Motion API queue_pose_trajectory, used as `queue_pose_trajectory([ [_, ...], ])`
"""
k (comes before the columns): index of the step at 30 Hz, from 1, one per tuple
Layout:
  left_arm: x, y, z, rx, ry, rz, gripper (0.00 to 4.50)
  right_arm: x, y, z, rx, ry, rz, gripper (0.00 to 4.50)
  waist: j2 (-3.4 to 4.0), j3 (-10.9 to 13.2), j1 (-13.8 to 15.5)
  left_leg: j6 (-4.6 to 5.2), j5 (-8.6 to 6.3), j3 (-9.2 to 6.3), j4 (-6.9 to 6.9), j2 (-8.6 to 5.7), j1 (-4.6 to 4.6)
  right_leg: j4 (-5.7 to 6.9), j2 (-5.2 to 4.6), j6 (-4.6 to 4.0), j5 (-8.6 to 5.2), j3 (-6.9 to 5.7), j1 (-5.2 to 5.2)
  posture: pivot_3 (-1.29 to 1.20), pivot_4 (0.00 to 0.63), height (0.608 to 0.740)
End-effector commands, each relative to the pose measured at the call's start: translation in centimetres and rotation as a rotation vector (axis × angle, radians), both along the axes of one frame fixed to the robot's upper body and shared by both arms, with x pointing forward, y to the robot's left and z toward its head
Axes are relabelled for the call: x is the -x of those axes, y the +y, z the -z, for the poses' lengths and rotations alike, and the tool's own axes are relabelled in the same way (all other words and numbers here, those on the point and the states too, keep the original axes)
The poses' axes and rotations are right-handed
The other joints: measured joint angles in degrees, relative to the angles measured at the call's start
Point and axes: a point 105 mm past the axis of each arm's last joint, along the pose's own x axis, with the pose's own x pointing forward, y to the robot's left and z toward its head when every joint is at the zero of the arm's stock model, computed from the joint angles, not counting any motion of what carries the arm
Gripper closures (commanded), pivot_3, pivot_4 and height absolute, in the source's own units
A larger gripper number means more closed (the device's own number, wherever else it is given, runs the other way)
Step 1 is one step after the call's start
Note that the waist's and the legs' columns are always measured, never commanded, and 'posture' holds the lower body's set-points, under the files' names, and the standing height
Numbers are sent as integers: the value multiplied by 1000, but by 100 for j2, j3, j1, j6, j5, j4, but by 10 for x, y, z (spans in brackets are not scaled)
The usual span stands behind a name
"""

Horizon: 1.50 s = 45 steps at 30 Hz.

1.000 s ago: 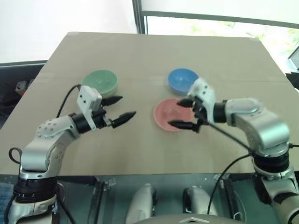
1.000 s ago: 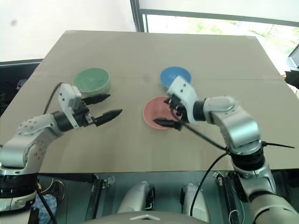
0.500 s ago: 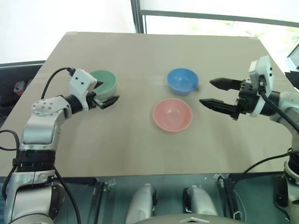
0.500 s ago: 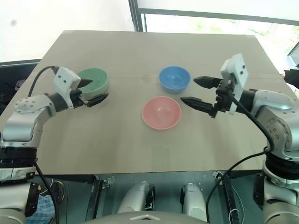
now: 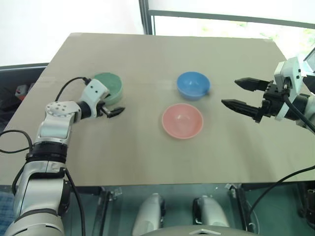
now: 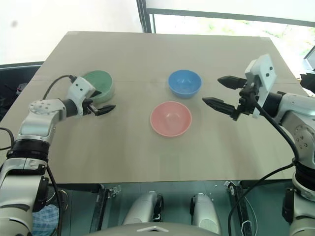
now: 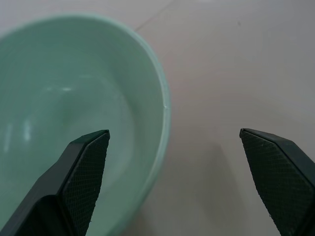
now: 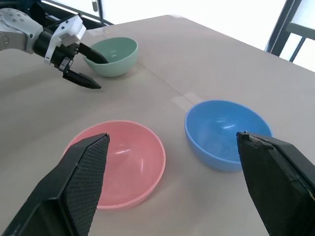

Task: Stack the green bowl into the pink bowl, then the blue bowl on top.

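Head views: left gripper (image 5: 111, 107) is spread wide and straddles the near rim of the green bowl (image 5: 109, 87), 1 finger over the bowl's inside, the other outside above the table (image 5: 147, 59); nothing is clamped. The green bowl sits directly beyond and under this claw. The pink bowl (image 5: 182, 121) lies well off to the claw's right, nearer the robot, and the blue bowl (image 5: 193, 84) lies beyond the pink one, close to it but apart. Right gripper (image 5: 241, 94) hangs above the table with fingers parted and empty, pointing toward the middle; the blue bowl is just ahead of its tips, the pink bowl ahead and nearer the robot, the green bowl far across. All 3 bowls stand upright, separate, unstacked. Left wrist view: the green bowl (image 7: 64, 108) is seen from close up, pale mint, smooth, glossy inside with soft highlights; its rim passes between the 2 black textured fingers (image 7: 83, 167), 1 over the hollow, 1 over bare table. Whether either finger touches the rim cannot be told. Right wrist view: between the 2 parted fingers (image 8: 83, 172) lie the pink bowl (image 8: 120, 162), salmon, plain, empty, and the blue bowl (image 8: 229, 132), bright sky blue, glossy, empty. Farther on, the green bowl (image 8: 113, 56) with the left gripper (image 8: 86, 66) at its rim.
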Motion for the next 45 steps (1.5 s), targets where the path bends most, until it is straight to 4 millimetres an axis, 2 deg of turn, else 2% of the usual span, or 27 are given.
queue_pose_trajectory([
  [1, -7, 1, -13, -36, -52, 26, 0, 4, -12, -10, 8, -52, 31, 156, -1, 0, 1, 0, 0, 0, 1, 0, -1, 0, -1, 0, 0, 0, 0, 0, 150, 740],
  [2, -8, 1, -13, -34, -54, 28, 536, 4, -14, -9, 14, -50, 34, 0, -1, 0, -4, 1, -1, 0, 1, -1, -1, 0, -1, 0, 0, 0, 0, 0, 150, 740],
  [3, -9, 0, -14, -31, -56, 28, 819, 4, -15, -9, 19, -49, 36, 0, -1, 0, -6, 2, -1, 1, 1, 0, -1, 0, -2, 0, 0, 1, 0, 0, 150, 740],
  [6, -11, -1, -14, -49, -63, 40, 2297, 4, -17, -9, 16, -52, 44, 0, -1, 0, -9, 2, -1, 1, 1, 1, -1, 0, -2, 0, 0, 1, 0, 0, 150, 740],
  [9, -11, -2, -13, -55, -67, 46, 3434, 4, -17, -9, 16, -53, 45, 0, -1, 0, -11, 2, -1, 2, 1, 2, -1, 0, -2, 0, 0, 1, 0, 0, 150, 740],
  [11, -12, -2, -14, -56, -69, 49, 4399, 4, -16, -8, 14, -53, 41, 0, -2, -1, -5, 2, -1, 2, 1, 4, -1, 1, -2, 0, 0, 1, 0, 0, 150, 740],
  [16, -17, -9, -24, -63, -99, 90, 4474, 3, -15, -7, 18, -48, 34, 0, -2, -1, 3, 3, -1, 2, 5, 12, 0, 3, -3, 1, 1, 2, 1, 0, 150, 740],
  [18, -18, -25, -35, -43, -120, 164, 4474, 3, -15, -6, 24, -39, 25, 0, -2, 0, 13, 3, -1, -1, 6, 11, -1, 3, -3, 1, 1, -2, 1, 0, 150, 740],
  [21, -19, -59, -59, -41, -189, 322, 4474, 3, -15, -6, 32, -34, 16, 0, -4, 0, 21, 5, -2, -4, 13, 5, -9, 2, -4, 1, 1, -6, 1, 0, 150, 740],
  [23, -10, -90, -72, -104, -228, 507, 4474, 2, -15, -7, 33, -36, 13, 0, -6, 2, 14, 9, -5, -5, 18, 2, -14, 1, -4, 1, 1, -7, 1, 0, 150, 740],
  [25, 5, -116, -73, -177, -232, 699, 4474, 1, -13, -7, 33, -40, 10, 0, -6, 2, 9, 13, -7, -3, 21, 1, -17, 0, -4, 1, 1, -7, 0, 0, 150, 740],
  [30, 52, -178, -83, -167, -245, 1091, 4474, 2, -7, -5, 40, -42, -10, 0, -4, 3, -36, 15, -9, 2, 21, 1, -18, -2, -3, 2, 1, -3, -4, 0, 150, 740],
  [32, 67, -193, -82, -173, -239, 1195, 4474, 2, -8, -5, 42, -44, -6, 0, -3, 3, -21, 15, -8, 2, 21, 6, -18, 1, 1, 2, 1, -1, -6, 0, 150, 740],
  [37, 89, -209, -67, -260, -233, 1350, 4474, 4, -9, -5, 48, -46, 2, 0, -2, 2, -10, 17, -9, 4, 28, 16, -14, 1, -1, 2, 1, 7, -3, 0, 150, 740],
  [39, 90, -212, -63, -296, -239, 1372, 4474, 4, -9, -5, 49, -48, 7, 0, -2, 2, -8, 17, -9, 4, 30, 17, -12, 1, 0, 2, 1, 9, -2, 0, 150, 740],
  [45, 93, -219, -65, -263, -256, 1385, 4474, 6, -8, -5, 50, -54, 16, 0, -2, 2, 0, 23, -13, 3, 44, 19, -14, 0, 0, 2, 1, 10, -2, 0, 150, 740],
])
